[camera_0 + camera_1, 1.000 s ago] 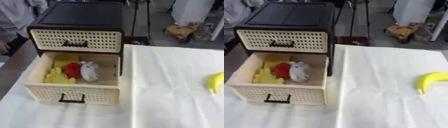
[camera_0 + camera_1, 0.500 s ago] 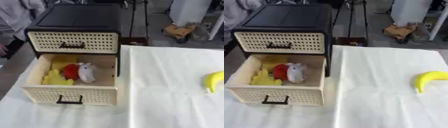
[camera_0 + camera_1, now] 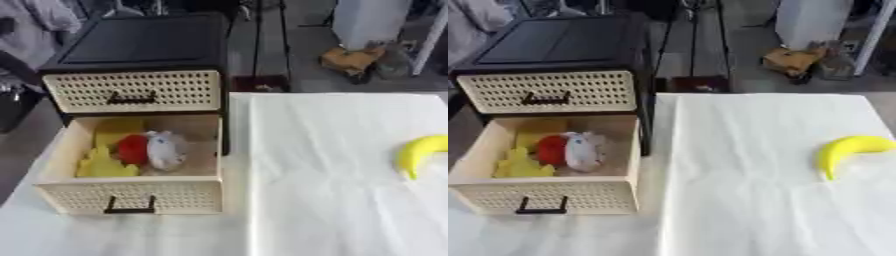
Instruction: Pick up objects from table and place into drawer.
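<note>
A yellow banana (image 3: 846, 151) lies on the white tablecloth at the right side. On the left stands a black cabinet (image 3: 144, 47) with two cream perforated drawers. Its lower drawer (image 3: 136, 196) is pulled out and holds a red object (image 3: 132, 149), a white-grey object (image 3: 166, 149) and yellow pieces (image 3: 101, 165). The upper drawer (image 3: 133, 91) is closed. My left hand shows at the far left edge of the left eye view.
The white cloth (image 3: 754, 200) covers the table between the drawer and the banana. Beyond the table's far edge are a floor, a tan bag (image 3: 791, 59) and a white box. A person in light grey clothing is at the far left.
The whole picture has shifted slightly, so the camera has moved; the banana and the drawer contents lie where they were.
</note>
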Motion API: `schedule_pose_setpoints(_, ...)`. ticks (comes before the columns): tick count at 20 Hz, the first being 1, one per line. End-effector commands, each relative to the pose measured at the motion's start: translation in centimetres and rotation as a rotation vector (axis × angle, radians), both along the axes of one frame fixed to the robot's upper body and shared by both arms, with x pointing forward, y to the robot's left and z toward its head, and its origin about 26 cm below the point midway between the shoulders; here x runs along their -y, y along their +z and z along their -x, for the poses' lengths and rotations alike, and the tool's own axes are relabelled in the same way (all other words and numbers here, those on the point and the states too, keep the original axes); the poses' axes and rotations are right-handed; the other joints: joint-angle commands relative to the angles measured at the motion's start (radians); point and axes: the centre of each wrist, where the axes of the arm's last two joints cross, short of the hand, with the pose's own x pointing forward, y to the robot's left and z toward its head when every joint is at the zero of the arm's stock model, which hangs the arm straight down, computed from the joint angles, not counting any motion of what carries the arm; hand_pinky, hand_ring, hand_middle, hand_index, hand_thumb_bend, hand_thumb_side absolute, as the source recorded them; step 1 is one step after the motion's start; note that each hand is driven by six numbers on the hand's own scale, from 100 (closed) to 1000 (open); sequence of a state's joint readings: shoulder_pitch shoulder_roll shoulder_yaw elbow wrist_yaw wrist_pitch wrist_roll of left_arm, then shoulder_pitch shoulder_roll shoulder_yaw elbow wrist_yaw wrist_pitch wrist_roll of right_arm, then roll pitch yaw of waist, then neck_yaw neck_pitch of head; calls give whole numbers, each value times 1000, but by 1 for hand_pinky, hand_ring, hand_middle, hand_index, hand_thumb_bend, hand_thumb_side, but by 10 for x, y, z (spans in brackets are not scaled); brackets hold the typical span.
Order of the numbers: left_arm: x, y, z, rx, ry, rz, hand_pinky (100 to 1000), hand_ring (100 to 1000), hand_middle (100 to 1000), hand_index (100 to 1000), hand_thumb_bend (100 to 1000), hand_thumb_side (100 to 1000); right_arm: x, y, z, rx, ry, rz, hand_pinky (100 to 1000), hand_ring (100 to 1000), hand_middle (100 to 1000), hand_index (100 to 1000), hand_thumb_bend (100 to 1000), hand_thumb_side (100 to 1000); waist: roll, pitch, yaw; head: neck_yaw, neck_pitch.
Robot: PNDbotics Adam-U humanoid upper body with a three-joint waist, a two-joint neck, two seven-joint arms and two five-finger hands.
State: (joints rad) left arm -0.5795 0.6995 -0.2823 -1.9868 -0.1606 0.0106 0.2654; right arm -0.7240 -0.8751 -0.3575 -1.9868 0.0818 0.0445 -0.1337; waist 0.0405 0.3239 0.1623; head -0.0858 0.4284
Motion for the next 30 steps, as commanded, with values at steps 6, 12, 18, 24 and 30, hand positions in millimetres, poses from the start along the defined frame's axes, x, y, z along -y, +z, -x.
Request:
schedule_pose_setpoints(6, -4, -12, 8, -96, 118, -399, 100, 108, 465, 885, 100, 1000, -2, -3, 0, 130, 70, -5, 714, 732, 564, 700, 100, 892, 1, -17, -38, 47, -4)
schedule_pose_setpoints(12, 2, -43, 14, -192, 116, -624, 100, 114, 469, 823, 100, 1000, -5, -17, -8, 179, 122, -23, 713, 730, 561, 699, 100, 887, 1, -13, -48, 59, -8)
schedule_pose_setpoints(18, 25, -69, 22, -340, 58, -730, 100, 101, 451, 783, 100, 1000, -6, -28, -14, 199, 98, -66, 710, 722, 555, 695, 100, 876, -1, -16, -34, 44, -11)
schedule_pose_setpoints(24, 33, -78, 26, -512, 40, -777, 100, 113, 493, 852, 100, 1000, -9, -37, -20, 226, 72, -116, 707, 717, 549, 692, 100, 865, -4, -16, -31, 39, -14)
schedule_pose_setpoints(30, 32, -79, 26, -614, 102, -827, 100, 124, 498, 838, 100, 1000, -13, -47, -25, 253, 49, -164, 706, 712, 545, 690, 100, 862, -7, -13, -33, 35, -19)
